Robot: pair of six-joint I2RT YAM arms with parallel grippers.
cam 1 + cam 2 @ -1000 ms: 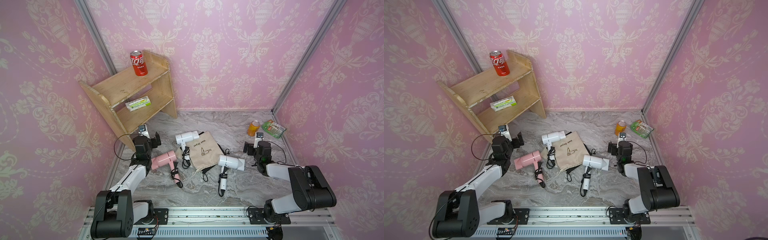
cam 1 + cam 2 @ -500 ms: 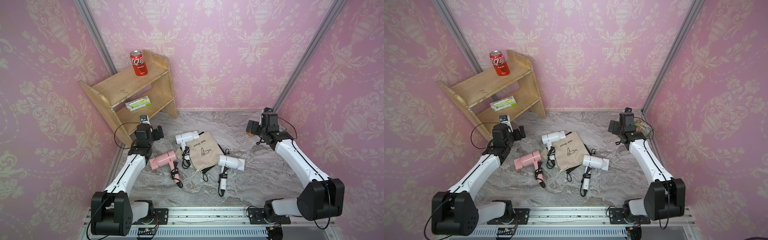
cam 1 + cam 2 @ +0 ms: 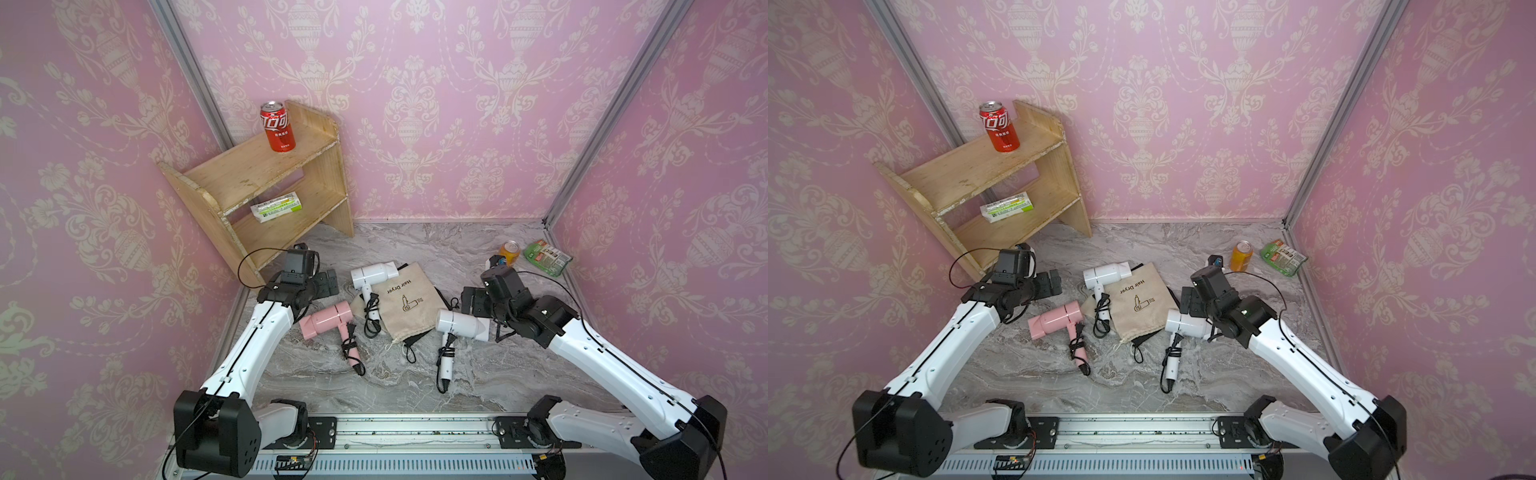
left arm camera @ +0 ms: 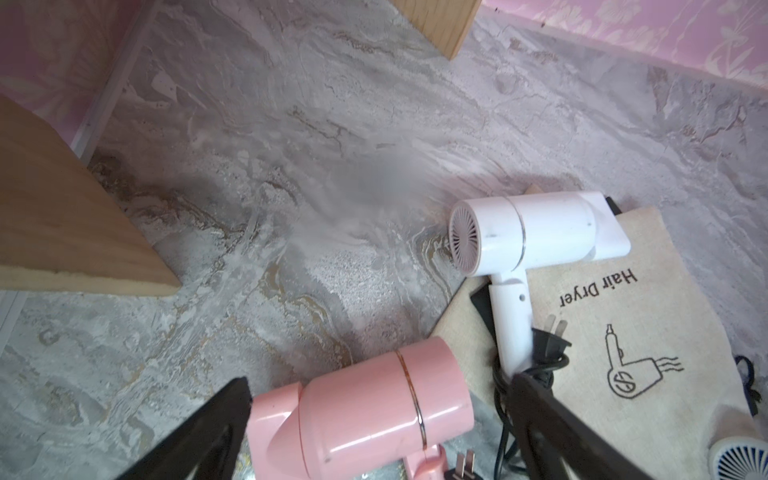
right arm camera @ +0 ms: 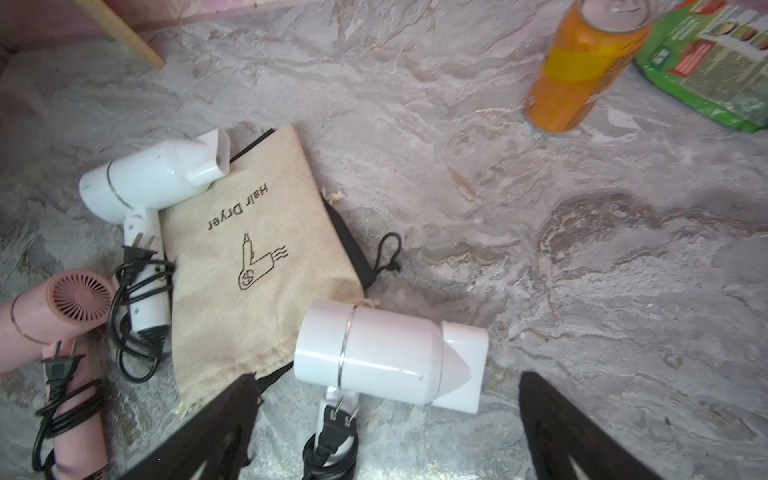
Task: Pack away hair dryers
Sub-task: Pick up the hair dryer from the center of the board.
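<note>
Right wrist: beige pouch (image 5: pixel 257 266) between white dryers (image 5: pixel 374 353); orange can (image 5: pixel 573 75) apart.

Wooden shelf (image 3: pixel 241 174): two-tier, rear left corner of marble tabletop (image 3: pixel 415 245).
Red can (image 3: pixel 277 126): upright, top tier.
White-green packet (image 3: pixel 276 206): flat, lower tier.
Orange can (image 3: pixel 509 253): upright, rear right; green packet (image 3: pixel 547 257) just beside.
Beige pouch (image 3: pixel 409 305): flat, centre, over black pouch (image 5: pixel 347 241).

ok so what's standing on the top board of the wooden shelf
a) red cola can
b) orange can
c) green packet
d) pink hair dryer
a: the red cola can stands upright on the top board of the wooden shelf, while the orange can, green packet and pink hair dryer all sit down on the marble surface.
</note>
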